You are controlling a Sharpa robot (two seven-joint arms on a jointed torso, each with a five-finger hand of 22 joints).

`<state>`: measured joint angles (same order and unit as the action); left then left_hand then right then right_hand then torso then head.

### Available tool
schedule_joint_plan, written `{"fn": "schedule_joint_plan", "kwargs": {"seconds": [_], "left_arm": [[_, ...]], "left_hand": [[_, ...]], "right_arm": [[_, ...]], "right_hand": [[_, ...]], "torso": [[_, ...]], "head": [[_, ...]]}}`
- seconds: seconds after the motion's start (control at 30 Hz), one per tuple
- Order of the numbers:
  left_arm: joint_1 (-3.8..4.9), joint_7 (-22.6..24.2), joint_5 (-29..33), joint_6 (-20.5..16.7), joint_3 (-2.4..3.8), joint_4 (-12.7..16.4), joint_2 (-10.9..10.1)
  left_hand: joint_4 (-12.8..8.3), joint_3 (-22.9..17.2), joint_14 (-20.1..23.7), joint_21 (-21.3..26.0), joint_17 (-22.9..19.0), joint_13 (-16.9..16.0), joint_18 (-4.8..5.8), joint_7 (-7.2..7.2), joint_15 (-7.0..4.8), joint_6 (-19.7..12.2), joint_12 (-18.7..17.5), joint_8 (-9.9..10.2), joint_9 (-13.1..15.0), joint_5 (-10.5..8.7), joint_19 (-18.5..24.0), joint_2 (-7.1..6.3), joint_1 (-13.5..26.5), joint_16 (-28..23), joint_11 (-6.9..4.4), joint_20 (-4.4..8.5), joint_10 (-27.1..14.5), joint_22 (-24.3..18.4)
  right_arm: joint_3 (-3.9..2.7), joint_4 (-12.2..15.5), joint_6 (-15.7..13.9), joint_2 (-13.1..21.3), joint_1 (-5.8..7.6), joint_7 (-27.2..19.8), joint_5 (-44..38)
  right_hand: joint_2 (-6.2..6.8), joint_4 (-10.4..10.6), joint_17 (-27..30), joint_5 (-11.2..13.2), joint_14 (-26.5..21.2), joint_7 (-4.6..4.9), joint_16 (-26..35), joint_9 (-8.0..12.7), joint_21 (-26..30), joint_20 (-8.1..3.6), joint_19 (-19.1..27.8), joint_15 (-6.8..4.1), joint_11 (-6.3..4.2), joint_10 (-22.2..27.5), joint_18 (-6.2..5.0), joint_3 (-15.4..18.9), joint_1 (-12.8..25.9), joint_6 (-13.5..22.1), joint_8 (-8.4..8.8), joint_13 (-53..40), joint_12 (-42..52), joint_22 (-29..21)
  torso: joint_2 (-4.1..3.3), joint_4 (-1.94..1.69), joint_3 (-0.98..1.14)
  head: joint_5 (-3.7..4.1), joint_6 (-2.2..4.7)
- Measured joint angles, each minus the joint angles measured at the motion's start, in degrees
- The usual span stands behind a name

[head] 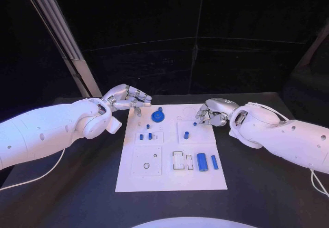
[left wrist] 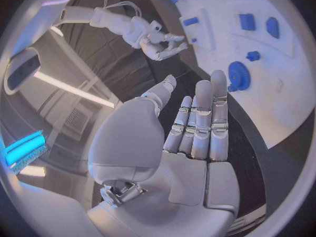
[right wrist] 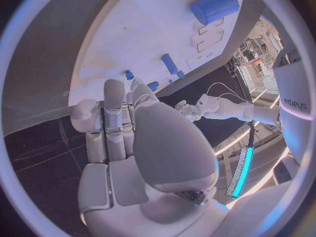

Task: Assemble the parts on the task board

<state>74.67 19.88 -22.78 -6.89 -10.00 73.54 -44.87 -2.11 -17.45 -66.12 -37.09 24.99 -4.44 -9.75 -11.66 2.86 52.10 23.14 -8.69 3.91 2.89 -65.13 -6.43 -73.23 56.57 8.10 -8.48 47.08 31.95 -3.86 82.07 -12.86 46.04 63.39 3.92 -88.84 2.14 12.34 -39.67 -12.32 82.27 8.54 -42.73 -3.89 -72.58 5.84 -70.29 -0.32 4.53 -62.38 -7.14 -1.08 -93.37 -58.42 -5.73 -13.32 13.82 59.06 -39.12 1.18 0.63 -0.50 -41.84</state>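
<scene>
Black table [head: 82,190], task board [head: 171,180] with blue parts [head: 203,162]

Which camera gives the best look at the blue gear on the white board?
The left wrist view: the blue gear is large there, its toothed rim plain, just past the left hand. In the head view it is a small blue disc. The right wrist view leaves it indistinct.

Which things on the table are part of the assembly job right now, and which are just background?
Job:
task board
blue gear
large blue cylinder
slim blue bar
small blue pegs
left hand, holding nothing
right hand, holding nothing

Background:
black table
grey post
</scene>
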Motion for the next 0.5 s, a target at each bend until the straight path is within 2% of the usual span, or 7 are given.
{"fn": "schedule_joint_plan", "kwargs": {"seconds": [0.07,0.13,0.2,0.27,0.4,0.5], "left_arm": [[0.00,2.1,5.7,0.2,0.00,0.3,-0.4],[0.00,3.9,11.3,0.5,0.00,0.6,-0.8],[0.00,5.1,15.2,0.7,0.00,0.9,-1.1],[0.00,6.1,18.6,0.9,0.00,1.4,-1.4],[-0.07,7.2,22.8,1.3,-0.01,2.2,-1.8],[-0.08,7.7,24.5,1.6,-0.03,2.8,-2.0]], "left_hand": [[0.4,1.1,0.2,0.6,-0.3,-0.1,0.00,0.15,0.20,-0.2,0.8,-0.1,0.0,0.00,0.0,0.80,0.1,0.0,0.00,0.00,-0.4,-0.6],[0.8,1.7,0.2,0.9,-0.4,-0.2,0.01,0.02,0.20,-0.4,1.4,-0.3,0.0,0.00,0.0,1.01,0.3,0.0,-0.01,0.00,-0.4,-0.9],[0.8,2.2,0.2,1.1,-0.6,-0.3,0.01,0.02,0.20,-0.4,2.0,-0.5,0.0,0.00,0.0,1.87,-0.1,0.0,-0.01,0.00,-0.4,-1.2],[0.8,2.5,0.2,1.5,-0.7,-0.4,0.01,-0.24,0.21,-0.7,2.6,-0.7,0.0,0.00,-0.2,2.20,-0.3,0.0,0.00,-0.16,-0.4,-1.5],[0.6,2.7,0.2,1.5,-0.8,-0.4,0.01,-0.30,0.21,-0.7,3.0,-0.9,0.1,0.00,-0.2,2.58,-0.7,0.0,0.00,-0.23,-0.4,-1.7],[1.2,3.5,0.4,2.0,-1.0,-0.4,0.02,-0.51,0.42,-0.9,3.6,-1.2,0.1,0.00,-0.4,3.50,-0.1,0.0,0.01,-0.43,-0.4,-2.1]], "right_arm": [[-0.02,-0.1,0.0,-0.3,-0.19,0.4,-2.0],[-0.02,-0.1,0.0,-0.7,-0.41,0.9,-4.1],[-0.02,-0.2,0.0,-1.1,-0.57,1.2,-5.6],[-0.02,-0.3,0.0,-1.5,-0.71,1.5,-7.0],[-0.01,-0.5,0.0,-2.1,-0.85,2.0,-8.8],[-0.02,-0.5,0.2,-2.5,-0.95,2.3,-9.6]], "right_hand": [[0.36,-0.2,-0.6,0.4,0.3,0.02,-0.7,0.0,-0.6,0.10,-0.5,0.11,0.08,-0.1,0.00,-0.2,-0.4,0.0,0.43,0.5,-0.4,0.8],[0.59,-0.1,-0.9,0.7,0.4,0.36,-0.9,0.1,-0.8,0.23,-0.6,0.24,0.08,-0.1,0.00,-0.3,-0.1,0.4,0.73,1.2,-1.0,1.3],[0.64,-0.1,-1.0,0.8,0.5,0.42,-1.2,0.1,-1.0,0.29,-0.7,0.31,0.41,0.3,0.00,-0.5,0.0,0.4,0.94,1.9,-1.7,1.6],[0.64,0.1,-1.2,0.9,0.5,0.63,-1.5,0.1,-1.0,0.49,-0.9,0.31,0.50,0.4,0.00,-0.7,0.0,0.6,1.10,2.4,-1.9,1.9],[0.64,-0.1,-1.2,1.8,0.7,0.66,-1.8,0.1,-1.3,0.54,-0.9,0.52,0.72,0.6,0.00,-1.7,0.0,0.6,1.45,3.6,-2.7,2.1],[0.65,-0.2,-1.5,3.1,0.7,0.83,-2.2,0.1,-1.7,0.71,-1.1,0.52,0.91,0.8,0.00,-2.8,-0.1,0.4,1.46,4.7,-3.3,2.5]], "torso": [[0.01,-0.03,0.00],[0.02,-0.07,-0.01],[0.02,-0.09,-0.02],[0.02,-0.10,-0.03],[-0.05,-0.13,-0.07],[-0.09,-0.14,-0.08]], "head": [[0.29,0.11],[0.42,0.16],[0.52,0.20],[0.63,0.20],[0.71,0.09],[0.81,-0.10]]}}
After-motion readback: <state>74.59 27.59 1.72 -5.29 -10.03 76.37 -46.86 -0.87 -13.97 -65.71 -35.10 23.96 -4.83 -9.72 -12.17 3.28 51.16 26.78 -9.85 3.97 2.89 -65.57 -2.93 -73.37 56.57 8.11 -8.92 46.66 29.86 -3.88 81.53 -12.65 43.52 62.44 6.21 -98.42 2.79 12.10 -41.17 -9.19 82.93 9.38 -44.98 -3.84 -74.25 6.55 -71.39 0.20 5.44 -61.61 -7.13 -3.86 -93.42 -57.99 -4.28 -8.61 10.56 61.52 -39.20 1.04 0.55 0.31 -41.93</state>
